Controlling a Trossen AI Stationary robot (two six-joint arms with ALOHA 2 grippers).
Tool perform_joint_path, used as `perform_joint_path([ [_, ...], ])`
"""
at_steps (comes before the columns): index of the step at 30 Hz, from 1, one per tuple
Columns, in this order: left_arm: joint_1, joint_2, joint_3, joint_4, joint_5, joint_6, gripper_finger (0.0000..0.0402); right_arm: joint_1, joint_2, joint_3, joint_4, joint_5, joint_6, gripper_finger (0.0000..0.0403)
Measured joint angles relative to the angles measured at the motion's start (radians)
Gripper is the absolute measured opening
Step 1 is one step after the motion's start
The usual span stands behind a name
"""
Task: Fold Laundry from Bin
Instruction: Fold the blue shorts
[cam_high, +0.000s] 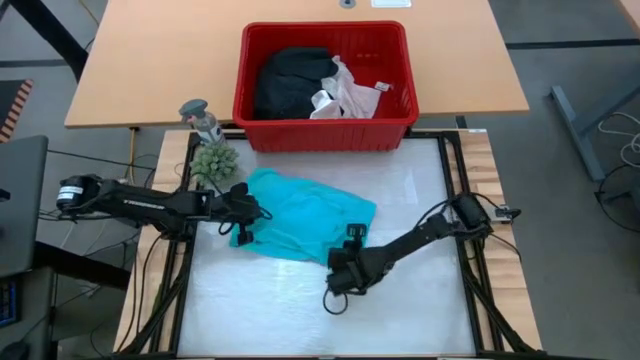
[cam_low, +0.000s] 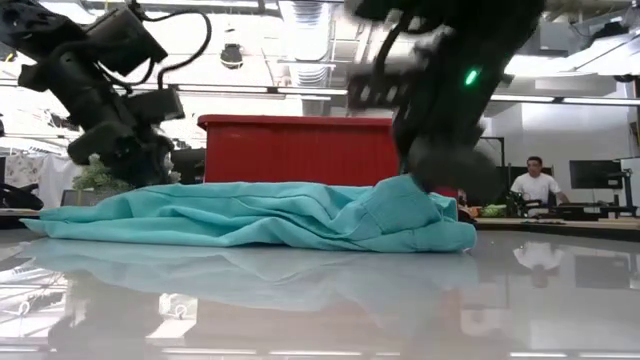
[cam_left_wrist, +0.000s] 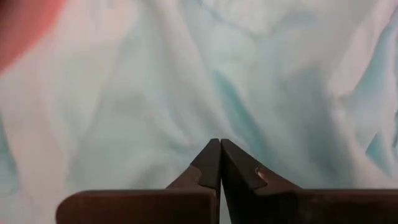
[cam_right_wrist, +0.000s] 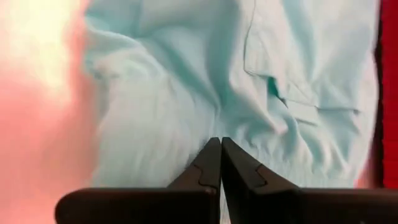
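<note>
The teal garment (cam_high: 300, 225) lies flat mid-tabletop (cam_high: 420, 310), long axis running 10 to 4 o'clock. Left hand (cam_high: 240, 212) and right hand (cam_high: 352, 250), both fully closed, touch its opposite edges.

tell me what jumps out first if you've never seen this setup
The teal garment lies crumpled mid-table, with the left gripper at its left edge and the right gripper at its near right corner, both with jaws shut. Behind it, the red bin holds a black garment and white cloth.
</note>
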Motion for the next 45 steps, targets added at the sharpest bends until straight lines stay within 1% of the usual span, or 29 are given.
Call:
perform_joint_path([
  [3, 0.000, -0.052, 0.001, 0.003, 0.000, -0.003, 0.0000, 0.040, -0.047, 0.001, -0.055, -0.018, 0.057, 0.0040],
  [5, 0.000, -0.081, 0.001, 0.011, 0.013, -0.023, 0.0000, 0.063, -0.077, 0.001, -0.120, -0.073, 0.134, 0.0048],
  [7, -0.002, -0.109, 0.001, 0.040, 0.055, -0.063, 0.0000, 0.087, -0.101, 0.001, -0.184, -0.099, 0.225, 0.0058],
  [9, -0.016, -0.117, 0.002, 0.130, 0.118, -0.104, 0.0000, 0.112, -0.117, 0.001, -0.222, -0.088, 0.327, 0.0072],
  [11, -0.042, -0.118, 0.002, 0.227, 0.177, -0.113, 0.0000, 0.133, -0.134, 0.001, -0.246, -0.075, 0.430, 0.0090],
  [12, -0.057, -0.117, 0.002, 0.273, 0.190, -0.111, 0.0000, 0.144, -0.143, 0.001, -0.264, -0.074, 0.493, 0.0103],
  [14, -0.084, -0.114, 0.003, 0.357, 0.185, -0.100, 0.0000, 0.165, -0.162, 0.001, -0.302, -0.051, 0.644, 0.0134],
  [16, -0.103, -0.114, 0.003, 0.421, 0.161, -0.085, 0.0002, 0.189, -0.177, 0.001, -0.321, -0.004, 0.845, 0.0171],
  [18, -0.113, -0.114, 0.003, 0.471, 0.155, -0.078, 0.0012, 0.211, -0.194, 0.001, -0.290, 0.018, 1.049, 0.0211],
  [20, -0.115, -0.114, 0.003, 0.503, 0.182, -0.084, 0.0030, 0.224, -0.216, 0.002, -0.278, 0.015, 1.221, 0.0253],
  [22, -0.115, -0.114, 0.003, 0.522, 0.223, -0.089, 0.0053, 0.218, -0.238, 0.002, -0.303, -0.027, 1.408, 0.0285],
  [24, -0.115, -0.114, 0.003, 0.527, 0.251, -0.095, 0.0079, 0.206, -0.255, 0.002, -0.320, -0.041, 1.517, 0.0306],
  [26, -0.115, -0.114, 0.003, 0.523, 0.261, -0.095, 0.0104, 0.187, -0.267, 0.002, -0.318, -0.047, 1.564, 0.0316],
  [28, -0.115, -0.114, 0.003, 0.506, 0.260, -0.096, 0.0127, 0.165, -0.276, 0.002, -0.322, -0.052, 1.567, 0.0317],
  [32, -0.115, -0.105, 0.003, 0.506, 0.237, -0.125, 0.0163, 0.121, -0.308, 0.002, -0.328, -0.054, 1.482, 0.0309],
  [35, -0.114, -0.082, 0.004, 0.513, 0.211, -0.129, 0.0180, 0.064, -0.358, 0.002, -0.407, -0.142, 1.406, 0.0307],
  [37, -0.114, -0.056, 0.004, 0.541, 0.193, -0.136, 0.0187, 0.035, -0.411, 0.000, -0.456, -0.168, 1.390, 0.0307],
  [40, -0.112, -0.015, 0.004, 0.580, 0.189, -0.148, 0.0193, 0.023, -0.517, -0.009, -0.481, -0.095, 1.371, 0.0306],
  [42, -0.112, 0.013, 0.004, 0.618, 0.183, -0.155, 0.0194, 0.025, -0.607, -0.072, -0.470, -0.053, 1.411, 0.0306],
  [43, -0.112, 0.025, 0.004, 0.638, 0.181, -0.164, 0.0194, 0.033, -0.653, -0.125, -0.434, -0.042, 1.451, 0.0306],
  [45, -0.112, 0.049, 0.004, 0.676, 0.181, -0.173, 0.0194, 0.055, -0.743, -0.274, -0.282, -0.027, 1.502, 0.0306],
])
